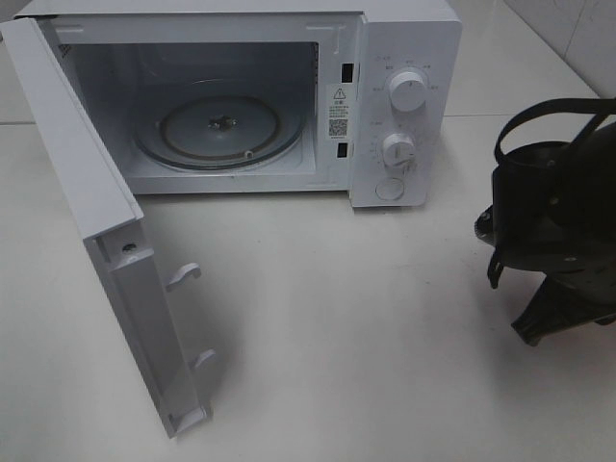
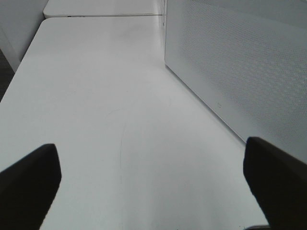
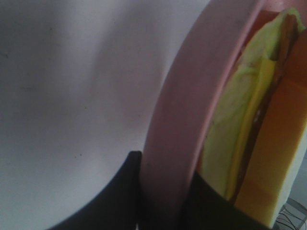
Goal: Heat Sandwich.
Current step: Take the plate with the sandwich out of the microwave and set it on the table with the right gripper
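Observation:
The right wrist view shows the sandwich [image 3: 249, 124] up close, with pale green filling, yellow cheese and a tan crust. It lies on a round pink plate [image 3: 192, 96]. My right gripper [image 3: 163, 196] is shut on the plate's rim, one dark finger [image 3: 117, 196] on either side of it. In the high view only the dark right arm [image 1: 556, 217] shows, at the table's right edge; plate and sandwich are hidden there. My left gripper [image 2: 153, 177] stands wide open over the bare table with nothing between its fingers [image 2: 29, 184].
A white microwave [image 1: 409, 58] stands at the back of the white table [image 1: 366, 337]. Its door [image 1: 91, 207] is swung fully open toward the front left. The glass turntable [image 1: 221, 130] inside carries nothing. The door's perforated outer face [image 2: 240, 62] is beside my left gripper.

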